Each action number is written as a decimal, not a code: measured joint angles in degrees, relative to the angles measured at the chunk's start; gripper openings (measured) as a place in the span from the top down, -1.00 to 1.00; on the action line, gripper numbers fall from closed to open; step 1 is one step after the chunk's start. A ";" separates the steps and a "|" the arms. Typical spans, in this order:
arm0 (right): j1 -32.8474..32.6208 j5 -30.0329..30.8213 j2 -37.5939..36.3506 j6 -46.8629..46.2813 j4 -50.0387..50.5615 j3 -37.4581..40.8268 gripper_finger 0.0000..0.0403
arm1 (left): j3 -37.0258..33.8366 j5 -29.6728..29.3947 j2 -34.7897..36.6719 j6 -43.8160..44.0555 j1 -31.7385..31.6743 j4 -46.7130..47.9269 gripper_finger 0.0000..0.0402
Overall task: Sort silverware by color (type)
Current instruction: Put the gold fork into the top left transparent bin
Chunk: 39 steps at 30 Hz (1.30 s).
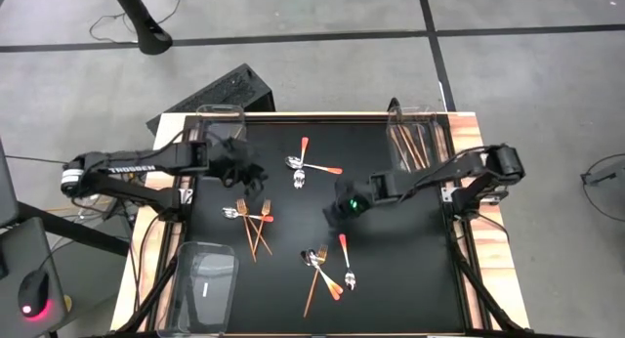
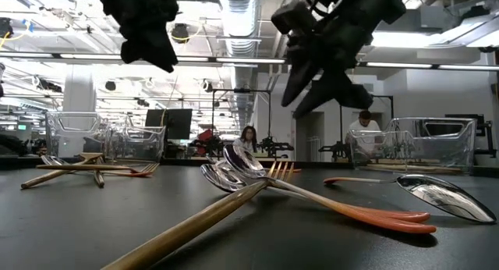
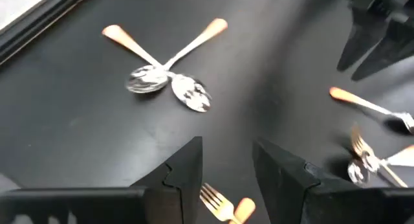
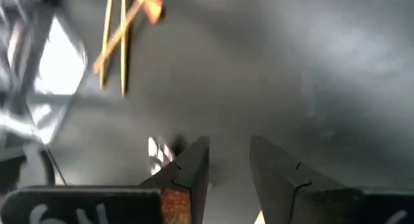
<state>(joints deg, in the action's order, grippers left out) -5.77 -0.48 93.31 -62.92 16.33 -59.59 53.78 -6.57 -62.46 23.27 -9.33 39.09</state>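
With both claws parted and empty, no pickup is judged in hand yet: the left claw point(image 1: 246, 172) hangs just beside the fork cluster point(image 1: 252, 219) on the tabletop point(image 1: 391, 279), the right claw point(image 1: 344, 206) beyond it; lowering onto one fork is needed next.

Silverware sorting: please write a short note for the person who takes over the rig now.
Left hand: open, empty, above the mat's left half.
Right hand: open, empty, above mid-mat.
Two crossed spoons lie at the far middle, a fork cluster at left, a mixed pile near the front.
Done: some copper pieces already lie in the far-right bin.
Left: every piece on the mat. The near-left bin holds no silverware.
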 joint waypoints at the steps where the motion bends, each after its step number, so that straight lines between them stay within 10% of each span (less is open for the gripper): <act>1: -1.29 -0.30 1.07 0.00 -0.73 0.02 0.33 | -0.01 -0.54 0.00 -0.01 1.30 -0.05 0.40; 12: -7.26 -0.85 12.58 8.38 -15.32 -0.04 0.33 | -2.91 -1.21 -0.02 3.24 8.85 0.36 0.40; 32: -8.73 -5.93 13.91 8.81 -13.38 0.02 0.44 | -2.91 -6.87 -0.02 5.51 12.42 0.33 0.40; 39: -7.93 -5.95 13.91 10.93 -13.42 0.02 0.78 | -2.91 -7.78 -0.02 5.53 12.40 0.20 0.40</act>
<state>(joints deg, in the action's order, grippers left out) -13.70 -6.43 107.22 -51.99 2.91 -59.57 50.87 -14.35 -62.48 28.79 3.07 39.29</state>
